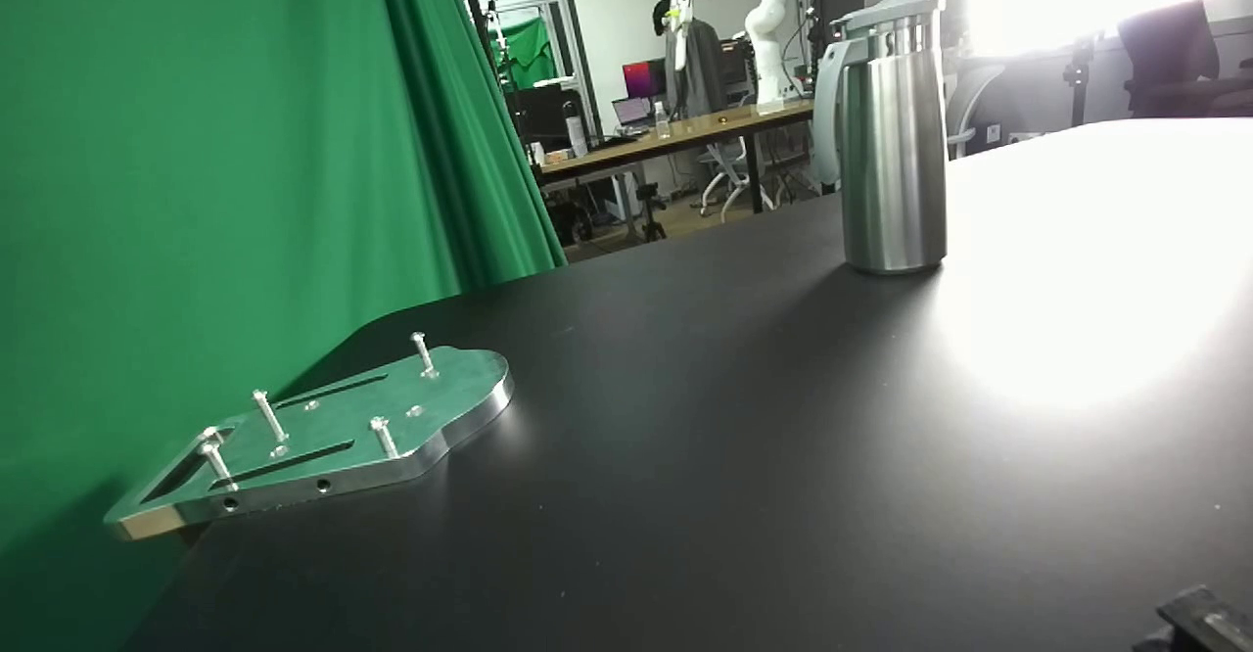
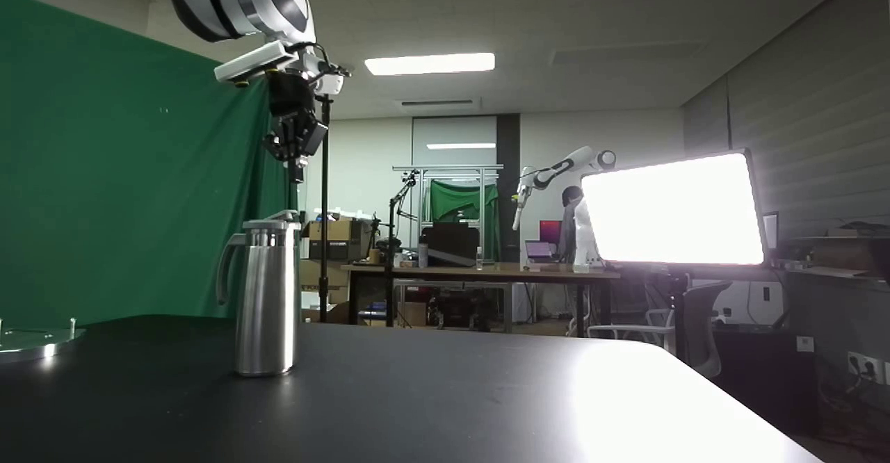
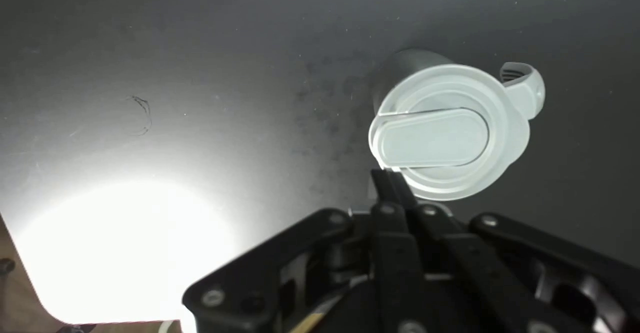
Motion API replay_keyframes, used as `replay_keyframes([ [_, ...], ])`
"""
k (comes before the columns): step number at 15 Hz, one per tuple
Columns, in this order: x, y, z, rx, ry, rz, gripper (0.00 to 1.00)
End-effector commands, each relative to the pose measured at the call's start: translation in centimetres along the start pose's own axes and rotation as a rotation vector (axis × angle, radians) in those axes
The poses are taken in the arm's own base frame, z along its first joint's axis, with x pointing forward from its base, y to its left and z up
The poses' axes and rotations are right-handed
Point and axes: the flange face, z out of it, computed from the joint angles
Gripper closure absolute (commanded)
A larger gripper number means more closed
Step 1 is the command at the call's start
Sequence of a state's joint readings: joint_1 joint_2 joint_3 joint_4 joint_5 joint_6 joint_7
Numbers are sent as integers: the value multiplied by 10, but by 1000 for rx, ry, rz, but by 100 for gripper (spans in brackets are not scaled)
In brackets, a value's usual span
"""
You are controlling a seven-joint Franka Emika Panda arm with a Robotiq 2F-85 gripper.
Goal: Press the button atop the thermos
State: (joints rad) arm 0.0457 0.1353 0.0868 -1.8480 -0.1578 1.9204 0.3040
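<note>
Thermos (image 2: pixel 266 303) stands upright below the gripper (image 3: pixel 388 174), whose 2 fingers (image 3: pixel 382 188) meet, empty, presumably to press the button (image 3: pixel 432 138) as 1.

- From my station I saw the thermos (image 2: pixel 266 303), a tall brushed-silver cylinder, standing upright below the gripper (image 2: pixel 297 175).
- Its greyish cap (image 2: pixel 266 225) was in place, and in an exterior view I could make out a gap between it and the gripper above.
- The oblong button (image 3: pixel 432 138) ran across the cap, tilted up in both exterior views, its raised end the one nearer the gripper.
- The pale handle (image 1: pixel 828 118) was on the side farther from the gripper.
- On my wrist view, the gripper overlapped a little of the cap's rim.
</note>
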Motion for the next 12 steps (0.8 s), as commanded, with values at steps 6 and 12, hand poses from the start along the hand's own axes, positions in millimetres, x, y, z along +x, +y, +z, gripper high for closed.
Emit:
replay_keyframes([
  [6, 2, 4, 32, 10, -71, 18, 100],
  [12, 3, 1, 53, 45, -100, 28, 100],
])
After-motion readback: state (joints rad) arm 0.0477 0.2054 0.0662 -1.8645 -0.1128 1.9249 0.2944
